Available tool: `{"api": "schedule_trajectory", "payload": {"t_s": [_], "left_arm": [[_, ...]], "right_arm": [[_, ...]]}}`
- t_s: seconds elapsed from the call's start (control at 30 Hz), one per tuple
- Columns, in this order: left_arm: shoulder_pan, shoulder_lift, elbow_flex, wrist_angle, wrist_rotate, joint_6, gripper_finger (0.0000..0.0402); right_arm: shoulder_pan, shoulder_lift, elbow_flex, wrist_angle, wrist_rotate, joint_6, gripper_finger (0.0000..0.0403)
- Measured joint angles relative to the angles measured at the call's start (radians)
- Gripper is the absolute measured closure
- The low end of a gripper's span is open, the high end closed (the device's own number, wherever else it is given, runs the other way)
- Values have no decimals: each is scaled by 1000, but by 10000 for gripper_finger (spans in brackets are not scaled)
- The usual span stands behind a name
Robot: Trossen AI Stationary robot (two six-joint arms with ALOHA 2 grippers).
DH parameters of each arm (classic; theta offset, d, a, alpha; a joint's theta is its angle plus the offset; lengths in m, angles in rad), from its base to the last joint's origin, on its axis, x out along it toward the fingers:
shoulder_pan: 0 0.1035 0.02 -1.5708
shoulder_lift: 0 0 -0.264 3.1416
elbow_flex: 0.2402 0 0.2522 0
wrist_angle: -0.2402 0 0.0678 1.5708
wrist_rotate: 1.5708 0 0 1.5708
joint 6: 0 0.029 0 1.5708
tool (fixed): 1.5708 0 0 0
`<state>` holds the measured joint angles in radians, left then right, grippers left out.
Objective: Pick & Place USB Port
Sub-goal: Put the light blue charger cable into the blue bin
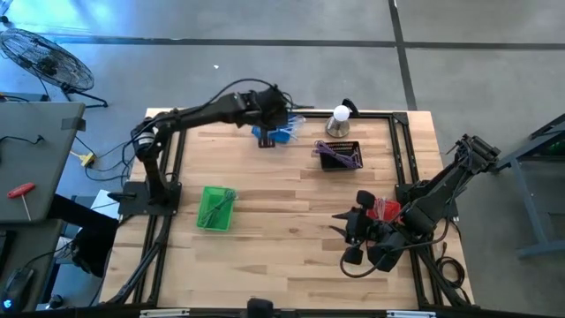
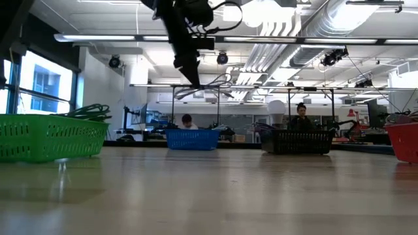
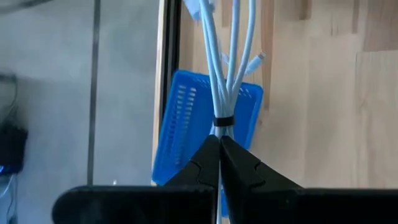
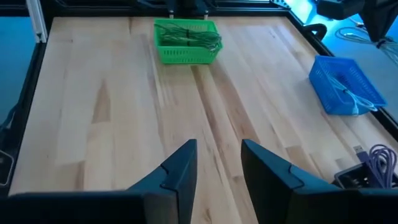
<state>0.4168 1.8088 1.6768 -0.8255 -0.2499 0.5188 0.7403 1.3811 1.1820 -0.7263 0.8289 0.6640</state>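
A bundle of light-blue cables [image 3: 225, 68], bound by a black tie [image 3: 222, 120], is in my left gripper [image 3: 219, 146], which is shut on it. That gripper [image 1: 287, 119] hovers over the blue basket [image 1: 272, 134] at the table's far edge. In the low view the bundle [image 2: 210, 88] hangs clear above the blue basket [image 2: 191, 138]. More light cable lies in that basket [image 4: 345, 84]. My right gripper [image 4: 217, 168] is open and holds nothing; it waits near the table's right near corner [image 1: 342, 225], beside the red basket [image 1: 386, 210]. My left gripper pinches the cable bundle between its two fingertips [image 3: 208, 152], just below the black tie [image 3: 222, 121], with the fingers lying along the strands. The bundle is lifted clear of the basket. Its strands and plug ends [image 3: 198, 7] fan out beyond the fingertips.
A green basket [image 1: 216, 208] with green cables sits left of centre. A black basket [image 1: 340, 156] with purple cables stands at the far right, with a white ball on a metal base [image 1: 339, 120] behind it. Bare wood lies across the table's middle [image 1: 282, 230]. People sit in the room beyond [image 2: 301, 117].
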Motion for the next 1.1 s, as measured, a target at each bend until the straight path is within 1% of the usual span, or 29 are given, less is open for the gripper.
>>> {"api": "schedule_trajectory", "payload": {"t_s": [0.2, 0.3, 0.53, 0.73, 0.97, 1.1], "left_arm": [[80, 4, -2, 9, 133, 103, 401], [110, 14, -3, 8, 175, 130, 401], [139, 96, -3, 57, 215, 193, 401], [160, 163, -4, 92, 220, 240, 401], [201, 208, -3, 98, 271, 228, 401], [221, 219, -2, 100, 293, 207, 401]], "right_arm": [[0, 0, 0, 0, 28, 17, 286], [0, 0, 0, 0, 37, 47, 286], [0, 0, 0, 2, 36, 118, 286], [0, 0, 0, 3, 34, 132, 286], [-1, 0, -4, 9, 36, 132, 286], [-1, 0, -43, 51, 47, 132, 286]]}}
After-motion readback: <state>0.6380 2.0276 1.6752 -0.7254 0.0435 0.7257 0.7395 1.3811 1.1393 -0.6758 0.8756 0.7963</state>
